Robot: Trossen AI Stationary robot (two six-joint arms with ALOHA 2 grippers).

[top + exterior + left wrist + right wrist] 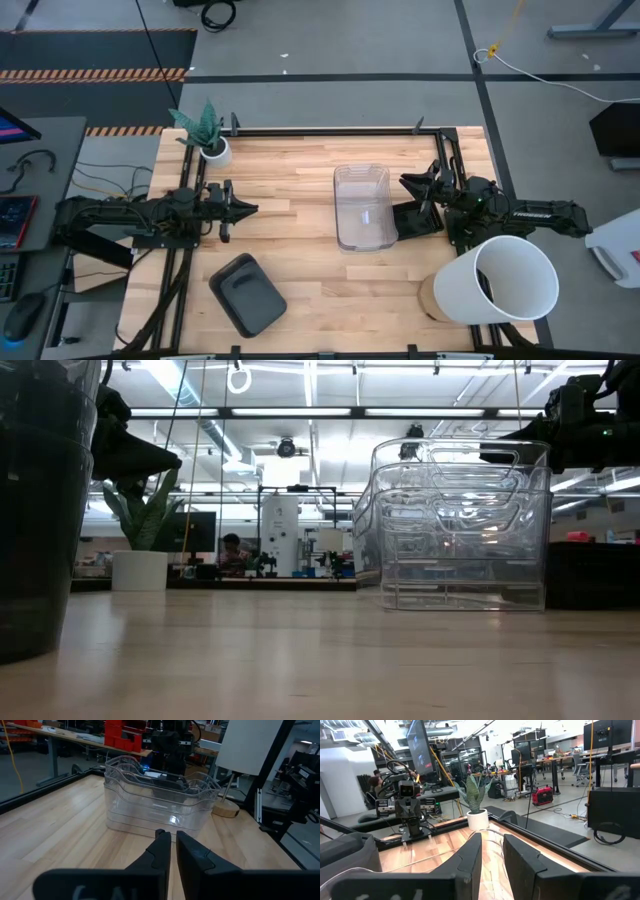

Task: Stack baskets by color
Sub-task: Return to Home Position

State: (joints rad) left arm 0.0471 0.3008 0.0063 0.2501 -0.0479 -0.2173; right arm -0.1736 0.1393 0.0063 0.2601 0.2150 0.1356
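A stack of nested clear baskets (362, 207) stands upright on its base at the table's middle; it also shows in the left wrist view (160, 800) and the low view (460, 530). A dark grey basket (247, 293) lies alone near the front edge, left of centre. Another dark basket (415, 220) rests on the table just right of the clear stack. My left gripper (250, 208) hovers level, left of the stack, its fingers (161, 840) a narrow gap apart with nothing between. My right gripper (405, 182) hovers over the right dark basket, slightly open and empty.
A lamp with a big white shade stands at the front right corner, close under the right arm. A small white plant pot (213, 150) stands at the far left. Bare wood lies between my left gripper and the clear stack.
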